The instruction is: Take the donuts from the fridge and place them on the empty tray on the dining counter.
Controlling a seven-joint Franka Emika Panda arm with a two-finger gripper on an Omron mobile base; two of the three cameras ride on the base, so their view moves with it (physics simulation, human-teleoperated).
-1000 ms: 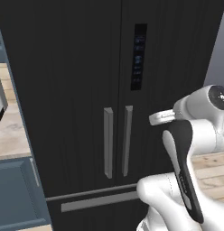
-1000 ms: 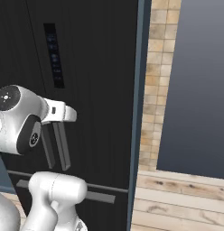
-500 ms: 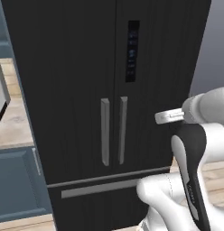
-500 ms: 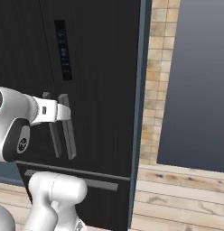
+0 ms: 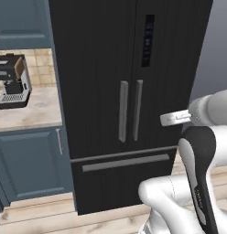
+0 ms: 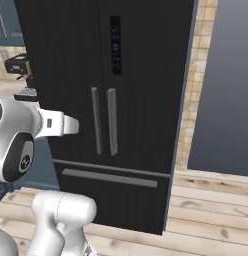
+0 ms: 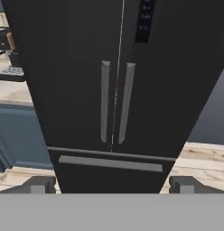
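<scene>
Since the fridge [image 5: 129, 96] is shut, take the stiff right handle [image 7: 126, 103] (likely heavy door); gripper [image 7: 111, 184] open, empty.

A: The fridge [image 5: 110, 91] has both doors shut, so its interior is hidden, and its top is cut off in every view.

B: The coffee machine [image 5: 12, 81] is clipped by the hand view's left edge; the display panel [image 7: 144, 18] perhaps shows symbols, too blurred to read.
</scene>
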